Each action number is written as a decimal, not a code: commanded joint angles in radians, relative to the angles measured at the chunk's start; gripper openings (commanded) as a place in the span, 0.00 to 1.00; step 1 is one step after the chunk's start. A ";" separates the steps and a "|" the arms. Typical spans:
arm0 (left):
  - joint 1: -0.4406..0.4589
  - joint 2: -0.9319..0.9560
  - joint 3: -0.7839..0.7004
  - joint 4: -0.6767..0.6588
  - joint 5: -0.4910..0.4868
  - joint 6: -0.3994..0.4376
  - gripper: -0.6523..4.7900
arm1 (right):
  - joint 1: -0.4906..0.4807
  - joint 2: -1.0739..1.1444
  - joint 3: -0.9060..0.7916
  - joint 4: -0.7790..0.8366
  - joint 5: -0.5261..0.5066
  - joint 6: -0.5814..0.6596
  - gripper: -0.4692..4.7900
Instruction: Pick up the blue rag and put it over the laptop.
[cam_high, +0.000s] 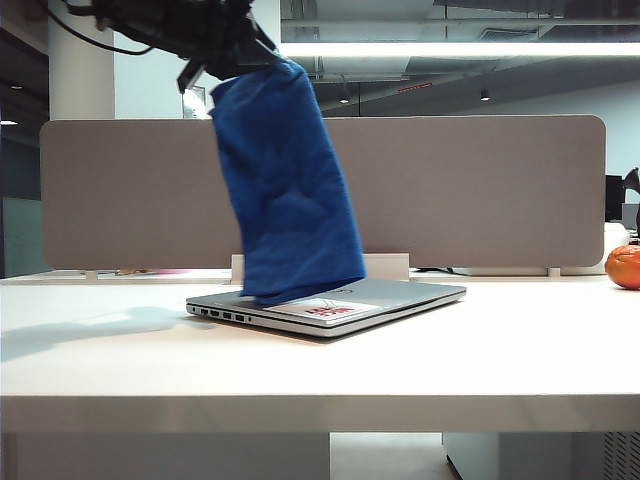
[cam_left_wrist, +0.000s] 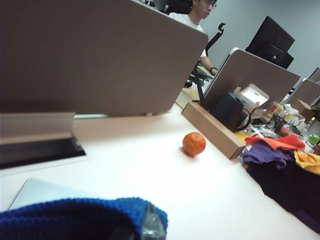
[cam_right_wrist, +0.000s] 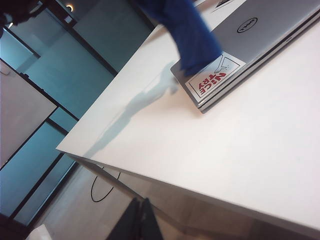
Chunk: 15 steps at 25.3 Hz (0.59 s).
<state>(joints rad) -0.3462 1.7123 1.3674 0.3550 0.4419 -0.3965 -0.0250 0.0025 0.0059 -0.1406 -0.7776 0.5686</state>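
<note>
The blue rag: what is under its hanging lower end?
The closed laptop lies under the blue rag, held by the left end effector. Its sticker shows; the lid part beneath is covered.

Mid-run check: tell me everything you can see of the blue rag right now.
The blue rag is a deep royal-blue, knitted-looking cloth hanging bunched and long from the shut left gripper high above the table. Its lower end touches the closed silver laptop near the stickered end of the lid; most of the lid stays uncovered.
</note>
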 joint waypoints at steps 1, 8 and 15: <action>-0.032 0.082 0.098 -0.032 -0.019 0.040 0.11 | -0.001 -0.003 -0.003 0.017 0.002 -0.004 0.09; -0.060 0.185 0.183 -0.150 -0.108 0.153 0.11 | -0.001 -0.003 -0.003 0.017 0.002 -0.004 0.09; -0.061 0.273 0.183 -0.346 -0.140 0.165 0.11 | -0.001 -0.003 -0.003 0.017 0.002 -0.004 0.09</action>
<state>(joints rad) -0.4042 1.9839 1.5482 0.0532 0.3054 -0.2424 -0.0250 0.0021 0.0059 -0.1406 -0.7773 0.5686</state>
